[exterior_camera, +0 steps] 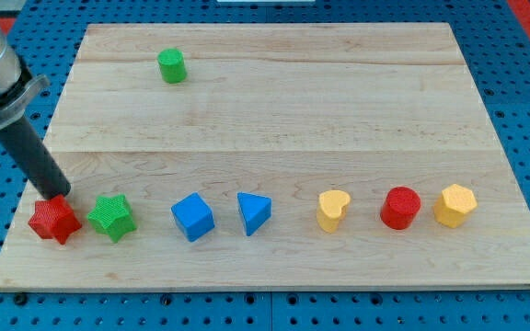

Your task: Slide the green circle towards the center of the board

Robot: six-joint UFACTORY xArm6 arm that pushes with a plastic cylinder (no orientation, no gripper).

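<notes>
Fingers do not exist on this arm; my tip ends the dark rod and touches the top of the red star at the wooden board's lower left. Well apart, near the view's top left, stands the green circle. Rightward along the bottom row: green star, blue cube, blue triangle, yellow heart, red cylinder, yellow hexagon. No writing is readable anywhere.

Wooden board lies open around green circle; other blocks crowd the bottom row
</notes>
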